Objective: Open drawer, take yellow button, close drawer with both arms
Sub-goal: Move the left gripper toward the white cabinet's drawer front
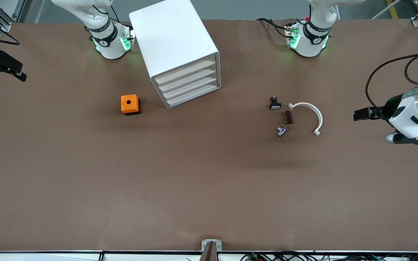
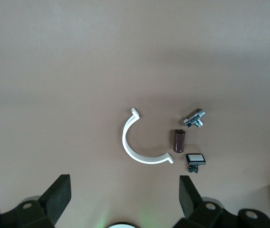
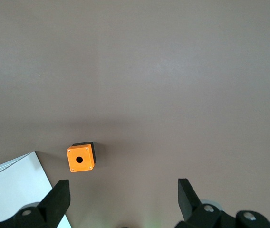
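Note:
The white cabinet (image 1: 174, 40) stands between the arm bases, and its four alike drawers (image 1: 189, 85) are all shut. The button is in view. My left gripper (image 1: 358, 115) is open and empty over the table at the left arm's end; in the left wrist view (image 2: 124, 190) its fingers (image 2: 59, 192) stand wide apart. My right gripper (image 1: 18, 70) is open and empty over the table's edge at the right arm's end; in the right wrist view (image 3: 124, 190) it is also wide open. A corner of the cabinet shows in the right wrist view (image 3: 11, 187).
An orange cube with a round hole (image 1: 130, 104) (image 3: 81, 158) sits beside the cabinet. Toward the left arm's end lie a small black part with a white face (image 1: 275, 105) (image 2: 195, 160), a brown cylinder (image 1: 288, 117), a silver part (image 1: 281, 131) and a white C-shaped ring (image 1: 308, 116) (image 2: 139, 142).

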Robot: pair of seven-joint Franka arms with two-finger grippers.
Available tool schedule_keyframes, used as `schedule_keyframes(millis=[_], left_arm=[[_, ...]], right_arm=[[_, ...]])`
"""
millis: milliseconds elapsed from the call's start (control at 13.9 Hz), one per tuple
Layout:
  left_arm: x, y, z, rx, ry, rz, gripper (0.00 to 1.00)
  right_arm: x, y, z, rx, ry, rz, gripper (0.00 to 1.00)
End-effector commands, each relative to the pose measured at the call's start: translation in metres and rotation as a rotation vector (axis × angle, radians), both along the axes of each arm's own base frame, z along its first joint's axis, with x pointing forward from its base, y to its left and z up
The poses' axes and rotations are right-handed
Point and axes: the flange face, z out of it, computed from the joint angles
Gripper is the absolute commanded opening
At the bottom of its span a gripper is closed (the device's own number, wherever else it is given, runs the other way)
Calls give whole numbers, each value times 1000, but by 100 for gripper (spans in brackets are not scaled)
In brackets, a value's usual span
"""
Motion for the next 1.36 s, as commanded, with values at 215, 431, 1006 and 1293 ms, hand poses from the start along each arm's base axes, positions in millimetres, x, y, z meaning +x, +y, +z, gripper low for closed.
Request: schedule_keyframes(millis=[215, 431, 1006, 1293], left_arm=[[15, -56, -56, 11, 89, 143, 100], [19, -86, -85, -58, 157, 272, 100], [7, -198, -105, -39, 361, 740, 100], [-8, -253, -138, 86, 456, 886, 100]], right_arm=[[-8, 3, 3, 10, -11, 16, 100], [-8, 3, 2, 10, -8, 16, 100], [-7, 3, 1, 10, -7, 16, 100], [-8, 3, 2, 10, -6, 16, 100]])
